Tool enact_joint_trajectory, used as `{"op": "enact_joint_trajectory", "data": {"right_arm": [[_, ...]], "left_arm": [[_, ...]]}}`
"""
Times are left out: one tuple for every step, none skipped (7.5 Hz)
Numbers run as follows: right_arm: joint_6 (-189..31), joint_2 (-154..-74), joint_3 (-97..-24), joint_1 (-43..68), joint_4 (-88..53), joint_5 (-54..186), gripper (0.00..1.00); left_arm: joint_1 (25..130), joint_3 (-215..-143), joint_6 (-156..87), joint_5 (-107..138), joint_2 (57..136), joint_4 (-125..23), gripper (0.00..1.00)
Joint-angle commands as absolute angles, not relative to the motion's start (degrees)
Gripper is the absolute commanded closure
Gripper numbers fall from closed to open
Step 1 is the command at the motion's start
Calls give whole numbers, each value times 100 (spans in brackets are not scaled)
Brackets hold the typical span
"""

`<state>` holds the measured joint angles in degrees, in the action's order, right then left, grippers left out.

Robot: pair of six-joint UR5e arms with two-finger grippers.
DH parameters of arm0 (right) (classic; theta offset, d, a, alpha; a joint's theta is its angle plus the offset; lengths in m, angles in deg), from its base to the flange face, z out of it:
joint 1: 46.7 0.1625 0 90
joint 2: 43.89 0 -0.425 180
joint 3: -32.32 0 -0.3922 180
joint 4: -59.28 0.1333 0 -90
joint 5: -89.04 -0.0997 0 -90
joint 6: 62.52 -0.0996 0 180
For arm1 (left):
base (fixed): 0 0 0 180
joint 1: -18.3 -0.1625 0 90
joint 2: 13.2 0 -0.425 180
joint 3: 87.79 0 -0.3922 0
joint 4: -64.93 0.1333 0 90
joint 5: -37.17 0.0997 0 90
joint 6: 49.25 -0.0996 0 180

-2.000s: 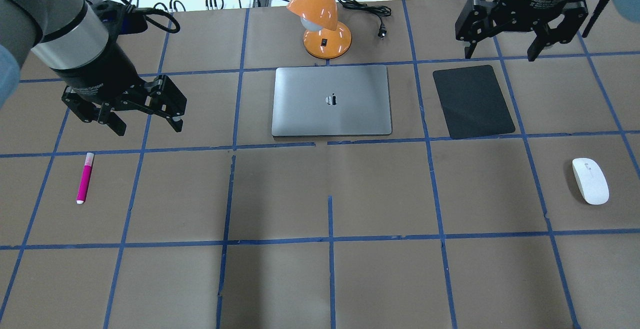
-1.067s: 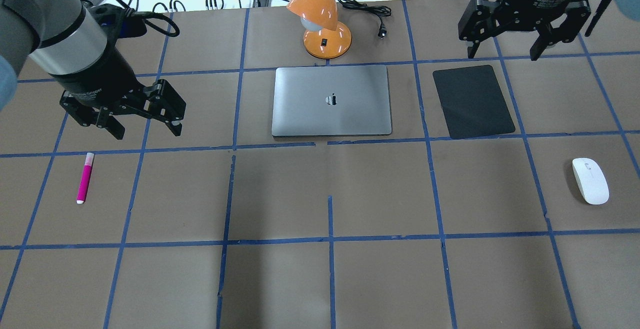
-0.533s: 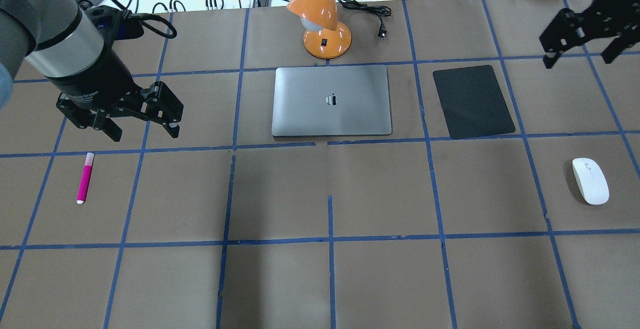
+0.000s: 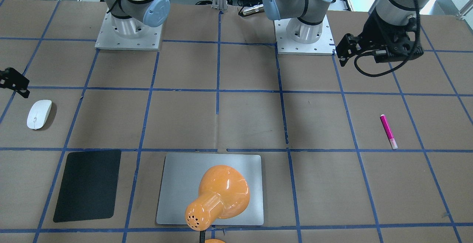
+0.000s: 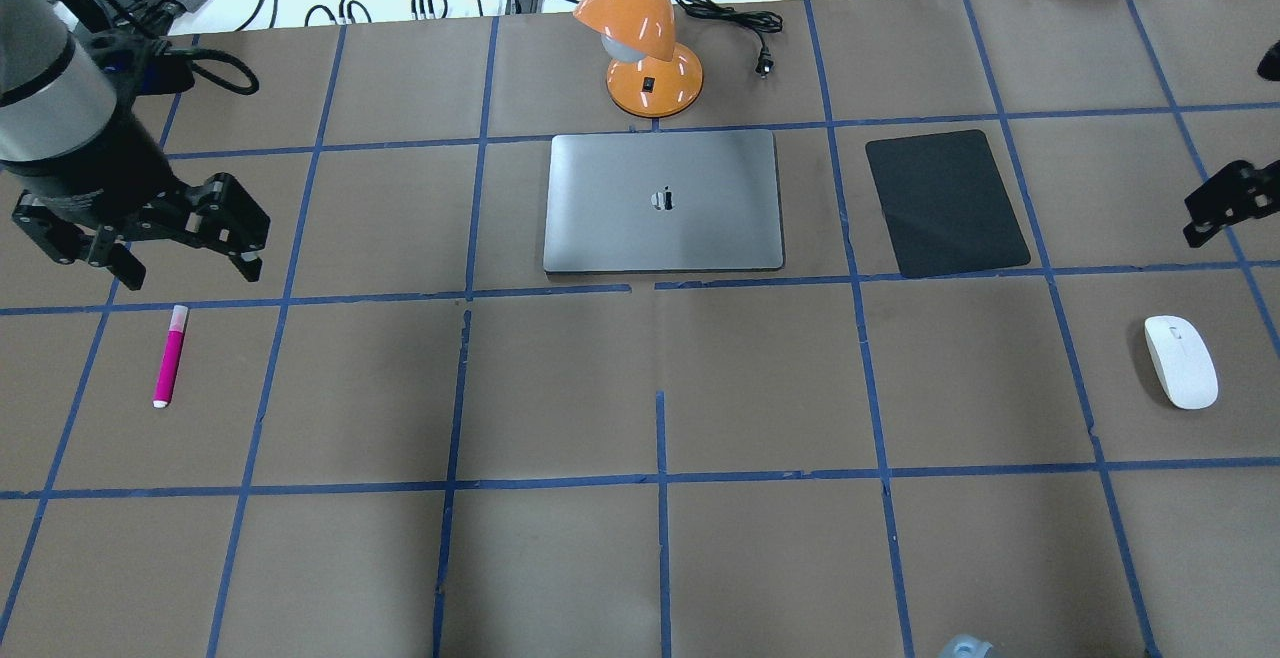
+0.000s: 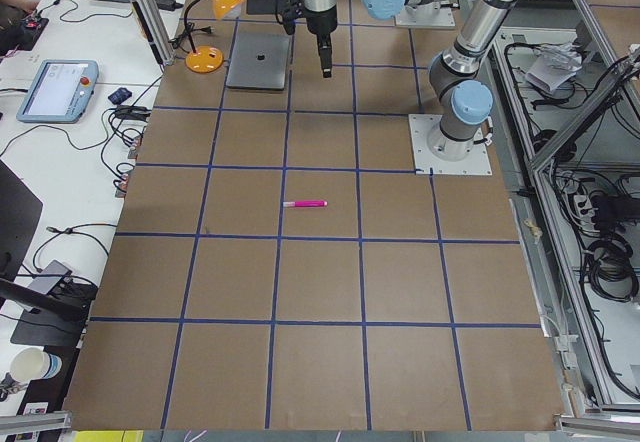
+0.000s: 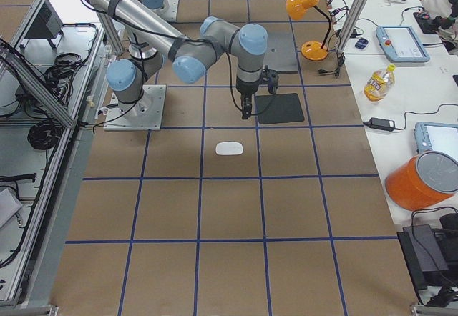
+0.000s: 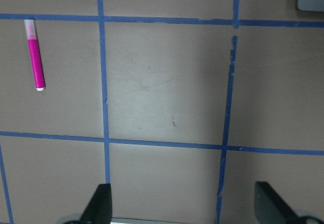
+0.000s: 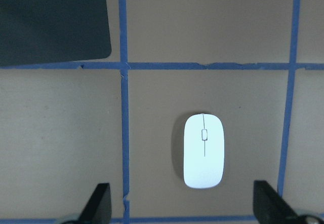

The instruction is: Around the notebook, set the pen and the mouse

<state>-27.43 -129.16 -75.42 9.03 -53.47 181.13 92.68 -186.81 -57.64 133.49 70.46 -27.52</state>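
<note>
Left gripper (image 5: 190,278) hung wide open, with the pen (image 5: 169,356) lying off to its side, long axis pointing away from the robot. Right gripper (image 9: 182,206), spread too, hovered above the mouse (image 9: 203,150).

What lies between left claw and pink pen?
Overhead view: only bare brown table and one blue tape line separate the left claw from the slim magenta-pink pen.

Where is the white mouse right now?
Overhead view: the small white oval mouse lies far right on the brown table, apart from the matte black rectangular mat.
</note>
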Motion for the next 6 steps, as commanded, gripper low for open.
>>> {"op": "enact_joint_trajectory", "data": {"right_arm": [[-2544,-12432,-8629,535,-6899,18141,0],[-2395,-12283,-8868,367,-7243,18098,0],[-2368,-12072,-8957,340,-7604,18097,1],[-2150,-11896,-8993,96,-7773,18089,1],[-2052,-11816,-8993,-37,-7783,18080,0],[-2051,-11807,-9011,-39,-7774,18080,0]], "left_arm": [[8250,-18859,-6283,13367,7187,-2403,0],[7863,-18912,-6835,13367,7362,-1949,0],[7537,-19069,-7276,13359,7538,-1536,0],[7316,-19349,-7698,13358,7749,-1210,0],[7166,-19674,-8111,13367,7899,-650,0],[6982,-20008,-8237,13359,8057,148,0]]}}
